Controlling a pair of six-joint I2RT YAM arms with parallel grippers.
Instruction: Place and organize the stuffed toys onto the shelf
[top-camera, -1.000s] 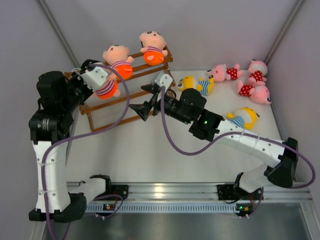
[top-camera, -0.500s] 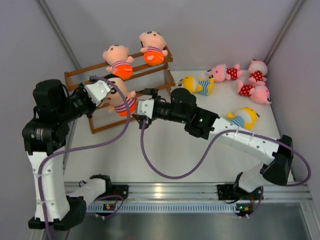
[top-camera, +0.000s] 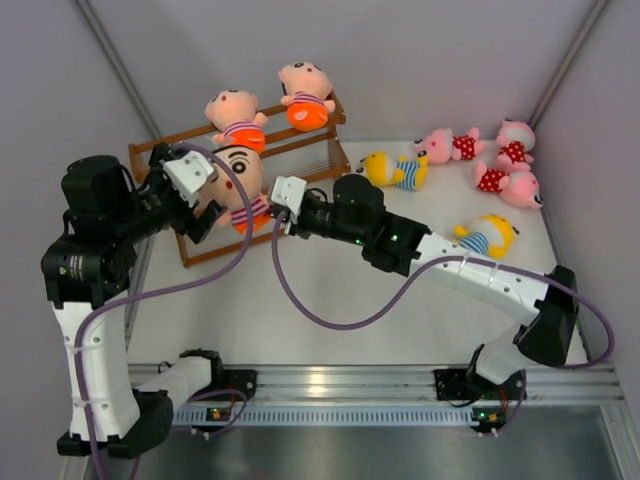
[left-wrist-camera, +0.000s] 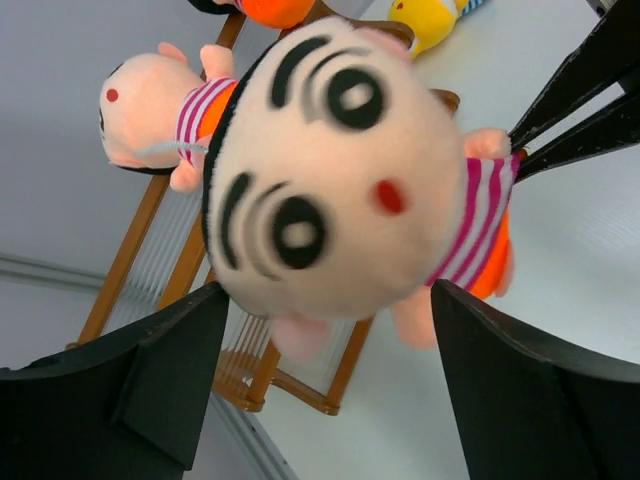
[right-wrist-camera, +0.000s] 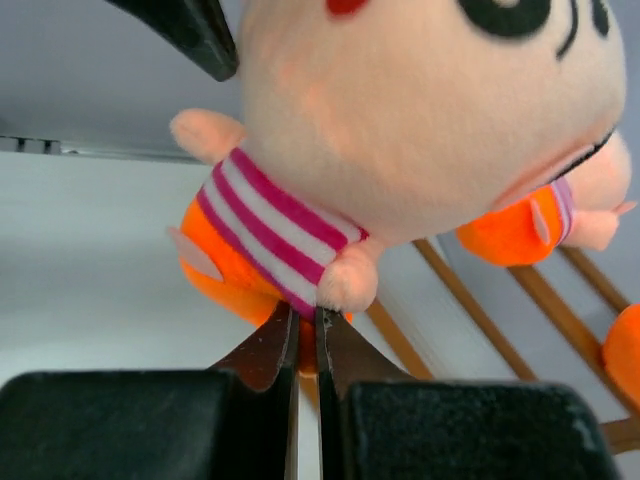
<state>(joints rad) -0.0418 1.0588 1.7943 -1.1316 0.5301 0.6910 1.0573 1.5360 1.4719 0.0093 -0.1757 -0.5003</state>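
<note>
At its tips, the right gripper (right-wrist-camera: 306, 325) is pinched tight on the peach-faced doll (left-wrist-camera: 330, 170), beside its small hand. Past that, the left gripper (left-wrist-camera: 328, 295) stands spread wide either side of the doll's head, gripping nothing. Just beyond, the shelf (left-wrist-camera: 140, 225) carries two similar dolls (top-camera: 237, 120).

You see a peach-faced doll (left-wrist-camera: 335, 185) filling the centre, face toward the lens, between the spread fingers of the left gripper (left-wrist-camera: 328, 292). The right gripper (left-wrist-camera: 515, 150) is pinched at its arm. Behind lie the wooden shelf (left-wrist-camera: 348, 370), a second doll (left-wrist-camera: 150, 100) and a yellow doll (left-wrist-camera: 435, 15).
</note>
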